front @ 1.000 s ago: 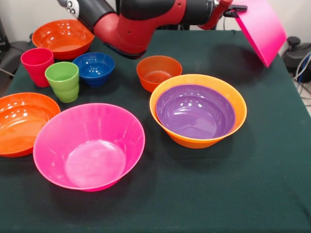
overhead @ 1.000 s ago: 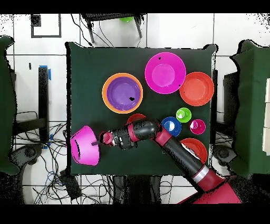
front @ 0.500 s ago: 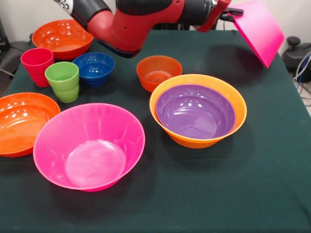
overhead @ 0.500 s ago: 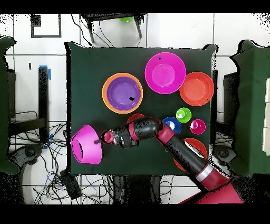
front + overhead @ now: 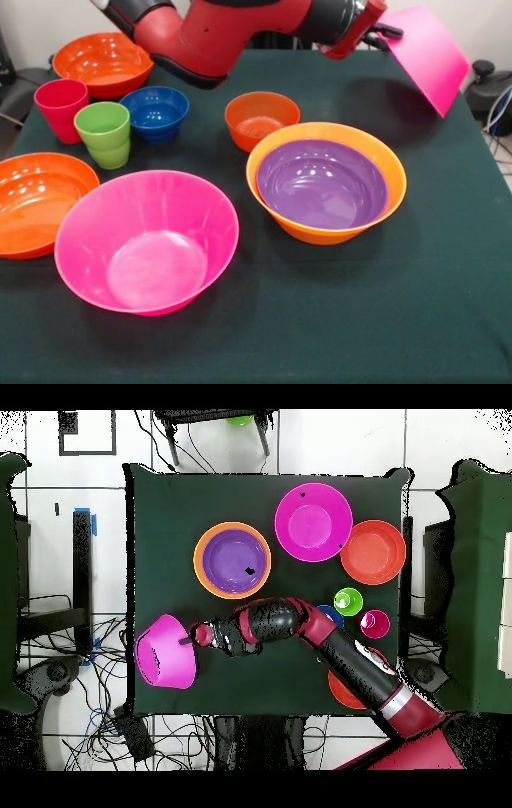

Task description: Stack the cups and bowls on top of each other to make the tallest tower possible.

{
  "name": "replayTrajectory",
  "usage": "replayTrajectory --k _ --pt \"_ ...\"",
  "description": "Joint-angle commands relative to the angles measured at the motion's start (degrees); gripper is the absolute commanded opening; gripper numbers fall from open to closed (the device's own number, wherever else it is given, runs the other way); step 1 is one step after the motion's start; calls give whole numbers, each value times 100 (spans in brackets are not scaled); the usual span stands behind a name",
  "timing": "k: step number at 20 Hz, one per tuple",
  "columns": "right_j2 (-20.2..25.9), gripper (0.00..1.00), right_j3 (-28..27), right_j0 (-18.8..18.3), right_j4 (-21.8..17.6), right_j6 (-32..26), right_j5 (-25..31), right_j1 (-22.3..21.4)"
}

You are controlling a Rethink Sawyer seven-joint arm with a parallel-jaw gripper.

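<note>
In the front view, going from the left edge: a shallow red-orange bowl (image 5: 36, 202) lies at the middle left of the frame on the dark green surface (image 5: 416, 312), and a second shallow red-orange bowl (image 5: 102, 62) stands in the upper left corner. Just below that one stand the red cup (image 5: 61, 107) and the lime green cup (image 5: 104, 133), both upright and close beside each other, with the small blue bowl (image 5: 154, 112) just to their right. A large hot pink bowl (image 5: 146, 241) sits upright in the lower left of the frame, close beside the first shallow bowl. Right of centre, the small red-orange bowl (image 5: 262, 118) stands just above the large orange bowl (image 5: 326, 182), which has the purple bowl (image 5: 322, 183) nested inside it.

Across the top edge runs the red and black arm (image 5: 232, 32). At the upper right, the end effector (image 5: 382, 34) holds the second hot pink bowl (image 5: 428, 52) by its rim; that bowl is tilted steeply, clear of the surface.

In the overhead view, the held bowl (image 5: 166, 651) shows at the lower left of the frame, over the surface's edge, with the end effector (image 5: 190, 640) at its right side.
</note>
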Motion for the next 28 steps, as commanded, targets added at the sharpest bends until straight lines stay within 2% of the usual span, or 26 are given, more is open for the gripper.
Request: replayTrajectory --k 1,3,4,13,19,28 --pt "-608 0 -1091 388 -1757 -1487 -1050 -774" --pt "-600 0 -1044 371 -1831 -1520 -1263 -791" --pt "-624 100 -1020 370 -1820 -1581 -1372 -809" --pt "-623 100 -763 364 -2535 -1396 -2489 -1122" --pt "-737 100 -711 508 -2753 -1169 -2723 -1411" --pt "-818 100 -668 523 -2806 -1051 -2911 -1469"
